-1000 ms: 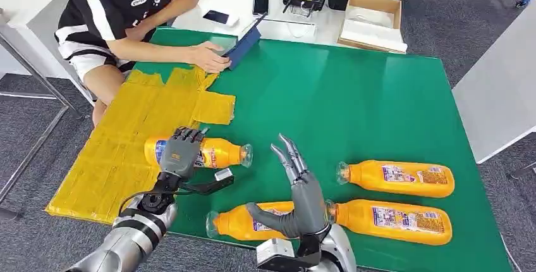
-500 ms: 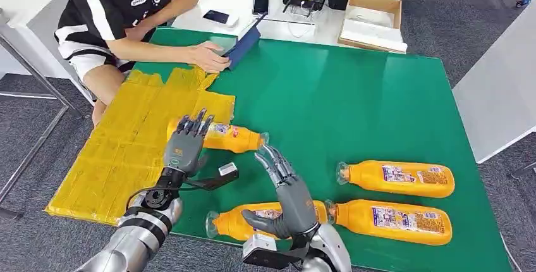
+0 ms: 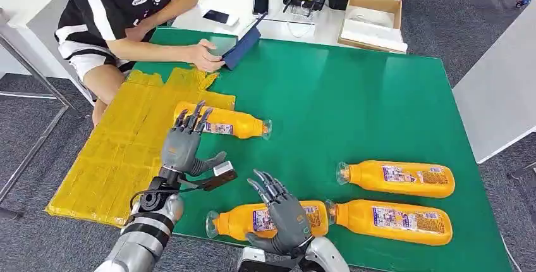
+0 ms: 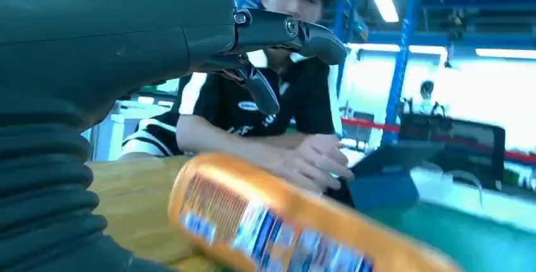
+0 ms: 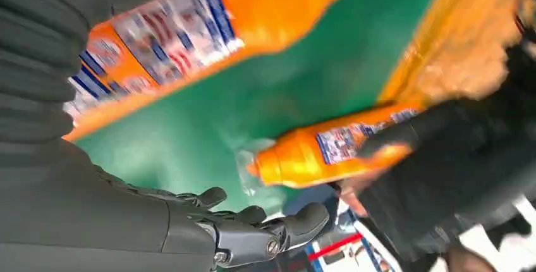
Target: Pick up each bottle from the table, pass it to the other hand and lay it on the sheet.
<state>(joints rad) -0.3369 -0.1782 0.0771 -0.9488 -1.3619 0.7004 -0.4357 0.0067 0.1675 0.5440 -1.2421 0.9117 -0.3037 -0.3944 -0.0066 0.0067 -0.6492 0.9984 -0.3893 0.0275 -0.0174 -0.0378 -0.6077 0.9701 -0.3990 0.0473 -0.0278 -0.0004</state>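
Left hand (image 3: 182, 147) spread, holding nothing; right hand (image 3: 282, 214) likewise. Released bottle (image 3: 221, 122), half over sheet (image 3: 120, 152) edge, liable to roll onto table (image 3: 354, 101).

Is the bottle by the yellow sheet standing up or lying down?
Lying down. The bottle rests on its side, partly on the yellow sheet, cap toward the green table.

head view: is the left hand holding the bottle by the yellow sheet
No: the left hand is open, fingers spread, just short of the bottle, which lies with its base on the yellow sheet and its cap end over the green table.
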